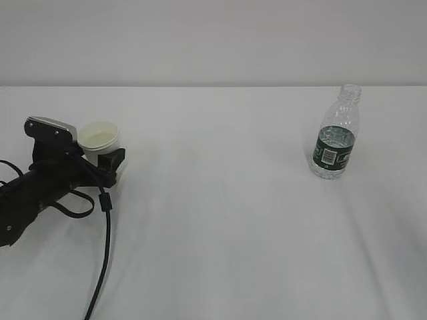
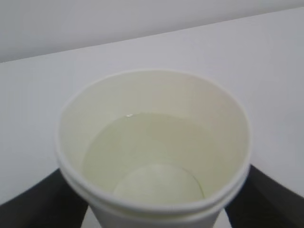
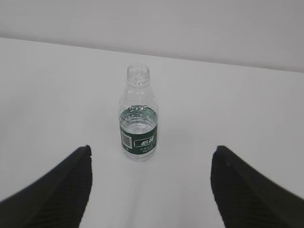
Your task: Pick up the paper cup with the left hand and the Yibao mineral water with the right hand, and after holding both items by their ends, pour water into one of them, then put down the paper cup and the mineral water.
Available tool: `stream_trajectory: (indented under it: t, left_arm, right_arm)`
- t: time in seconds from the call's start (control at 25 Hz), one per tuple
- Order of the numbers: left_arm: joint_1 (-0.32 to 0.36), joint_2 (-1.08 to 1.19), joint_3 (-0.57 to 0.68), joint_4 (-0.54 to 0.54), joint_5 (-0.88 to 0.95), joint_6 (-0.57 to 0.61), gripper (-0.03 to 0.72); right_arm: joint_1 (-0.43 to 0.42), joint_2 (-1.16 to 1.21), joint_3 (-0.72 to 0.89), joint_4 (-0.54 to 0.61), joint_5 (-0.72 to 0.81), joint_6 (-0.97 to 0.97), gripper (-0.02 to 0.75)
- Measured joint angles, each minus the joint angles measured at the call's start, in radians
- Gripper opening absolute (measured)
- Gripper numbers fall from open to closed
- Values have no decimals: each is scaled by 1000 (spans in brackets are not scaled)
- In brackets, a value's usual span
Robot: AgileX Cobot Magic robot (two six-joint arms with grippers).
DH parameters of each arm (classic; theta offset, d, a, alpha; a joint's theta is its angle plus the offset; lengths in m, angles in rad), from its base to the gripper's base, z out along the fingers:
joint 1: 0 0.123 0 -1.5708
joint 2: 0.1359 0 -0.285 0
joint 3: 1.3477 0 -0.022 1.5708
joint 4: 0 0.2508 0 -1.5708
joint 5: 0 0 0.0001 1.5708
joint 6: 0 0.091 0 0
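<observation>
At far left on the white table [image 1: 220, 220], my left hand [image 1: 100, 157] has its fingers [image 2: 42, 202] on either side of the cup [image 1: 99, 139], which holds some water; whether they press it I cannot tell. At right the uncapped bottle [image 1: 335, 135] stands upright, alone. My right hand [image 3: 151, 190] is spread wide, short of it.

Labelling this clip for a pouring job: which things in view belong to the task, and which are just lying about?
Task things:
paper cup, holding water
Yibao mineral water, uncapped
left hand, around the cup
right hand, open, facing the bottle

Lying about:
only the white table
</observation>
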Motion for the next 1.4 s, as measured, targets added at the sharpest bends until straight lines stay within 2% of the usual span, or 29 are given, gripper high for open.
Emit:
stream_trajectory:
  t: [0.28,0.6,1.04,1.4]
  left_arm:
    - [0,0,0,11,0,-27,685]
    - [0,-4,7,11,0,-73,688]
    - [0,-78,166,2,-2,-77,688]
    - [0,-156,199,2,-2,-77,683]
  right_arm:
    - [0,0,0,0,0,0,589]
    - [0,0,0,0,0,0,589]
    - [0,0,0,0,0,0,589]
    - [0,0,0,3,0,0,589]
